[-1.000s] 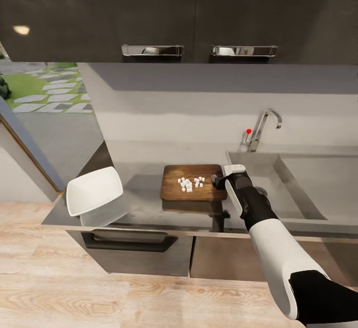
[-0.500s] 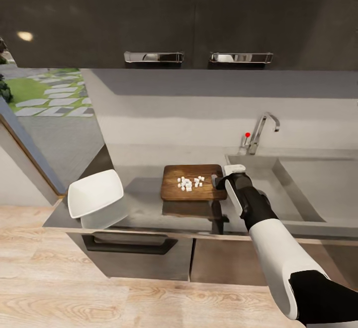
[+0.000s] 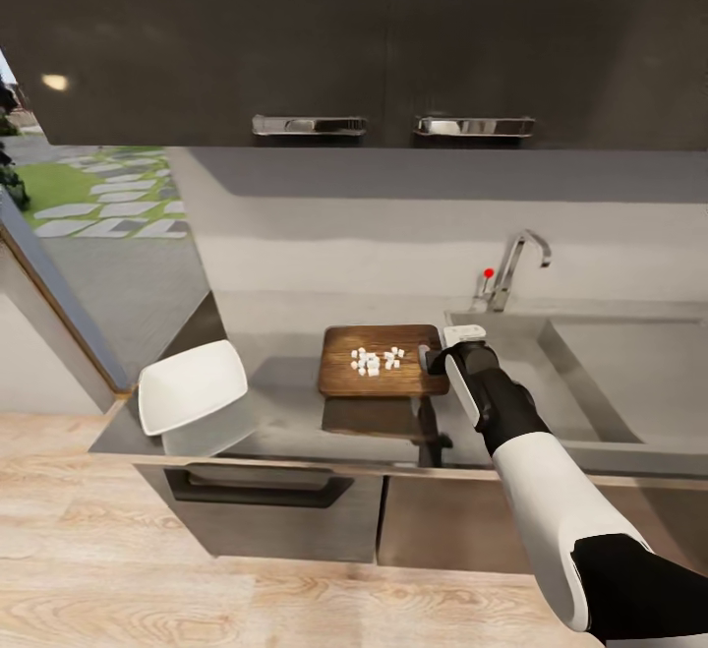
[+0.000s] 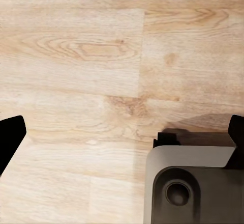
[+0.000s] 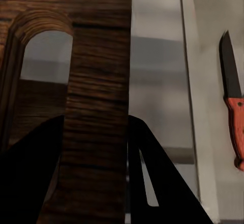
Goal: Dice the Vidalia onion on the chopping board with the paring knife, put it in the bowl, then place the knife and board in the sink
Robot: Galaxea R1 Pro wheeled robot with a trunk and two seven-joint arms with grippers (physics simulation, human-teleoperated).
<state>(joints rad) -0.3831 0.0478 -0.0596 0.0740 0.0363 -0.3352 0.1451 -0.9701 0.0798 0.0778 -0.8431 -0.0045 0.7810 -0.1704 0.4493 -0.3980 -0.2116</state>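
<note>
The room is a kitchen with dark cupboards [image 3: 295,29] up high and a grey wall behind. A long shiny grey countertop [image 3: 285,412] runs over dark cabinets, and the floor [image 3: 128,589] is pale wood. The brown chopping board [image 3: 382,361] is held up just above the countertop, with little white onion bits [image 3: 377,360] on it. The right gripper [image 3: 433,358] is clamped on the board's end near the sink [image 3: 629,382], one finger on each side of the wood. The white bowl [image 3: 192,385] sits at the counter's left end, well apart from the board. The red paring knife [image 5: 235,107] lies in the sink. The left gripper [image 4: 122,132] hangs with its fingers spread wide over the floor.
</note>
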